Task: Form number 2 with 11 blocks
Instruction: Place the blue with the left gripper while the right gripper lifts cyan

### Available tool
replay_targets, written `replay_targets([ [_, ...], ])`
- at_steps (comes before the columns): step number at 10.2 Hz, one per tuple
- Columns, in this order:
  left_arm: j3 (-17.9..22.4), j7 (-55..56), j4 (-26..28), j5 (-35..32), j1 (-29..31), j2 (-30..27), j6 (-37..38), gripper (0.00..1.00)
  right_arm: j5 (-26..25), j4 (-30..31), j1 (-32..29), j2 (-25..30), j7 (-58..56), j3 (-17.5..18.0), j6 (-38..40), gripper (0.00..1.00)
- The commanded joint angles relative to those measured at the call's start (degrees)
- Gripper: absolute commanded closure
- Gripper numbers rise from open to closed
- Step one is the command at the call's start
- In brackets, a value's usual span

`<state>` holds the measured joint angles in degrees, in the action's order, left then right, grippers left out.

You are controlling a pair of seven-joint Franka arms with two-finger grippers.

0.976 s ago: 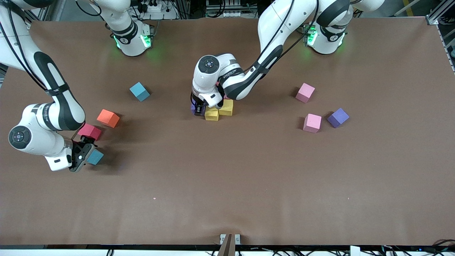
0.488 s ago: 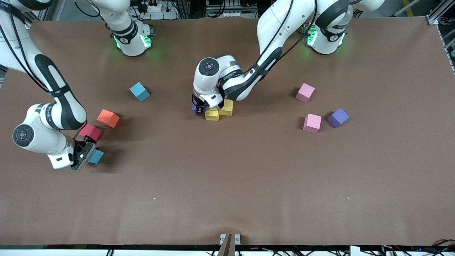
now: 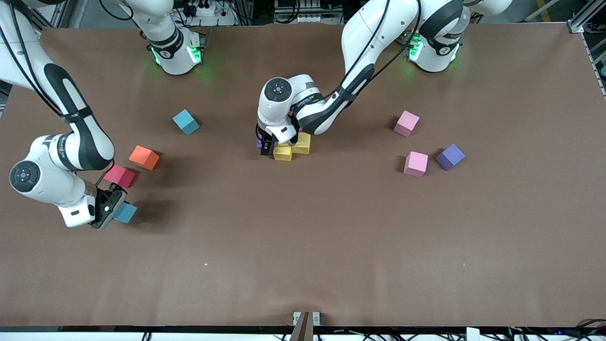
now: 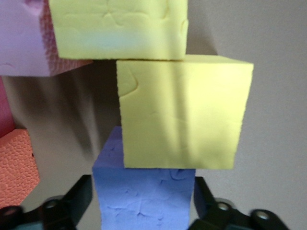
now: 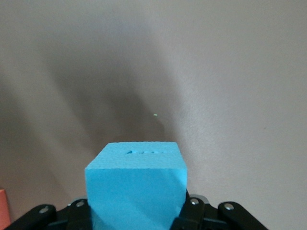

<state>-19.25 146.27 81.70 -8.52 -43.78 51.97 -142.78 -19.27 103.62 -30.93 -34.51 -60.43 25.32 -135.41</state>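
Mid-table, a small cluster of blocks holds two yellow blocks (image 3: 282, 152) (image 3: 302, 143); my left hand covers the rest. My left gripper (image 3: 266, 147) (image 4: 144, 206) stands open around a purple block (image 4: 144, 196) that touches a yellow block (image 4: 182, 115). Pink (image 4: 24, 43) and orange (image 4: 14, 163) blocks sit beside them. The cluster does not read as a number 2. My right gripper (image 3: 116, 208) (image 5: 136, 211) is shut on a light blue block (image 3: 126, 212) (image 5: 136, 187), just above the table at the right arm's end.
Loose blocks at the right arm's end: red (image 3: 120, 176), orange (image 3: 144, 157), light blue (image 3: 185, 121). Toward the left arm's end lie two pink blocks (image 3: 406, 123) (image 3: 415, 164) and a purple one (image 3: 450, 157). A metal bracket (image 3: 306, 318) sits at the table's near edge.
My right gripper has closed on the light blue block and raised it slightly. My left gripper's fingers have spread off the purple block at the cluster.
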Motion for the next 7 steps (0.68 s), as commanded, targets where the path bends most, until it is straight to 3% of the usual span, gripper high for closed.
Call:
replay_targets([
  [1,0.0,-1.3,-0.3,1.1,-0.3,-1.2,0.3,0.0,1.0,0.8,2.7,3.5,3.1,0.2,1.1,0.6],
  [7,0.5,-1.6,-0.1,1.1,2.7,-6.9,11.9,0.0,1.3,1.1,12.4,5.2,29.3,0.3,4.8,0.6],
])
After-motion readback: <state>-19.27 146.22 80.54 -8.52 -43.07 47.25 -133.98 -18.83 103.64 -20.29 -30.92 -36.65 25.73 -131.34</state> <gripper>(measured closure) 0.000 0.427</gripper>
